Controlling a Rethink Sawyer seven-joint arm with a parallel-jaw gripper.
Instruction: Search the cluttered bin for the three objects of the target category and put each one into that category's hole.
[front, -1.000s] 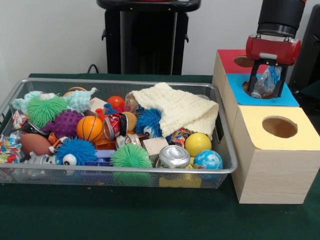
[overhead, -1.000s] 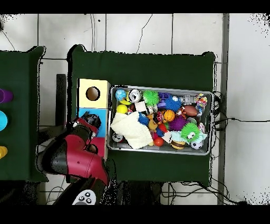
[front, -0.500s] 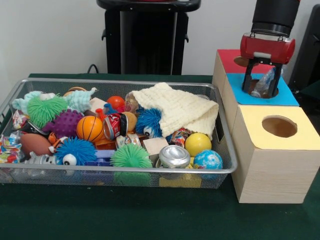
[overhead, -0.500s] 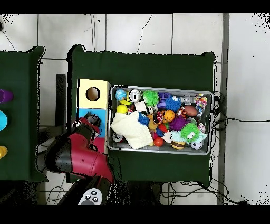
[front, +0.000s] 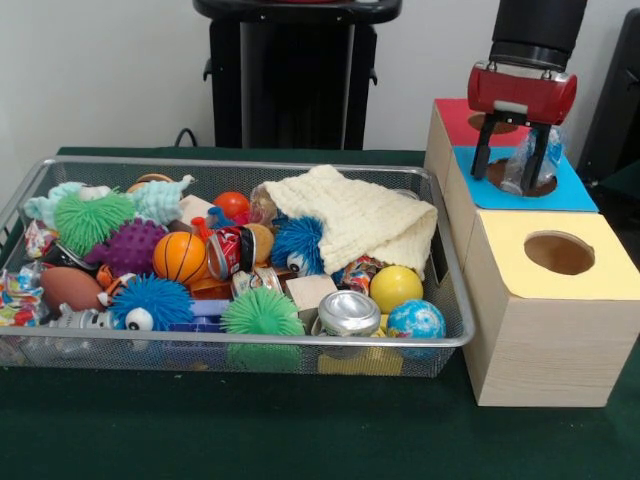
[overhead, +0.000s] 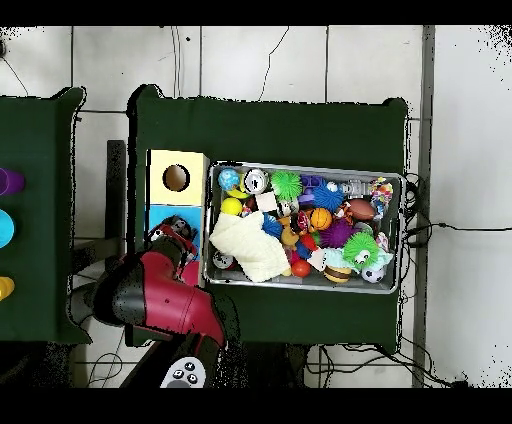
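Here, in the front view, the tool (front: 510, 170) hangs at the upper right of the frame, over the round hole of the blue-topped box (front: 575, 192). Its two dark fingers (front: 482, 155) stand apart, and a clear plastic packet (front: 528, 165) showing blue and white sits between them, low against the hole's rim. The fingers do not grip it; it rests loose on the hole. The placement suggests the packet is being delivered into this hole. A yellow-topped box (front: 530, 300) stands nearer the camera, a red-topped box (front: 455, 115) behind. The bin (front: 250, 343) fills the left and centre on the green desk (front: 300, 430), crowded with spiky balls, a can and a cream cloth (front: 350, 220).

In the overhead view, the red arm (overhead: 150, 300) at lower left covers the boxes' lower end; the packet is hidden. The bin (overhead: 305, 284) lies just to the right.
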